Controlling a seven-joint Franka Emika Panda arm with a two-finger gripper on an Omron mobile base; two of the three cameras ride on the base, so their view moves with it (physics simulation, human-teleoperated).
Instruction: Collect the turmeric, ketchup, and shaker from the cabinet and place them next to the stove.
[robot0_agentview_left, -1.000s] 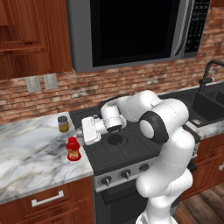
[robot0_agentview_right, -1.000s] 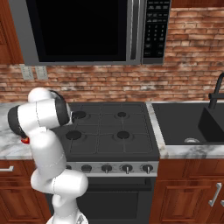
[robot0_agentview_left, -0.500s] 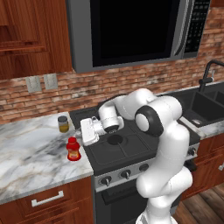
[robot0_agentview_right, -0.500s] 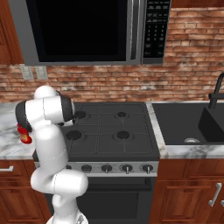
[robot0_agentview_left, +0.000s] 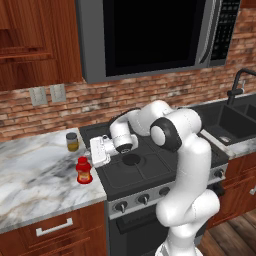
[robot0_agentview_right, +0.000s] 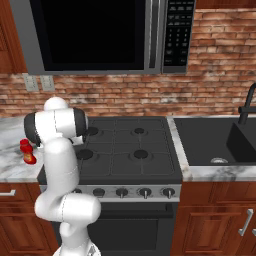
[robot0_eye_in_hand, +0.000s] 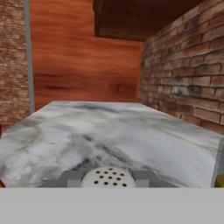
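Looking from my left base camera, I am counting one turmeric (robot0_agentview_left: 72, 142) jar and one ketchup (robot0_agentview_left: 83, 170) bottle, both standing on the marble counter (robot0_agentview_left: 30, 175) just left of the stove (robot0_agentview_left: 150, 165). The jar is sitting back toward the brick wall (robot0_agentview_left: 75, 107), the bottle nearer the front edge, the two apart. My claw (robot0_agentview_left: 95, 153) is hanging over the counter at the stove's left edge, between them; its fingers are hard to make out here. A microwave (robot0_agentview_left: 150, 35) is hanging above, and one sink (robot0_agentview_left: 232, 120) is lying to the right.

From my right base camera, my own arm is covering the stove's left part; the ketchup (robot0_agentview_right: 27, 151) is peeking out beside it. I am counting four burners on the stove (robot0_agentview_right: 130, 150) and five knobs along its silver front.

Through my hand camera, one shaker (robot0_eye_in_hand: 109, 178) is showing its perforated cap, and my fingers (robot0_eye_in_hand: 70, 179) are clamped against it on either side. The marble is stretching ahead to the cabinet (robot0_eye_in_hand: 83, 65). The shaker's body is cut off below.
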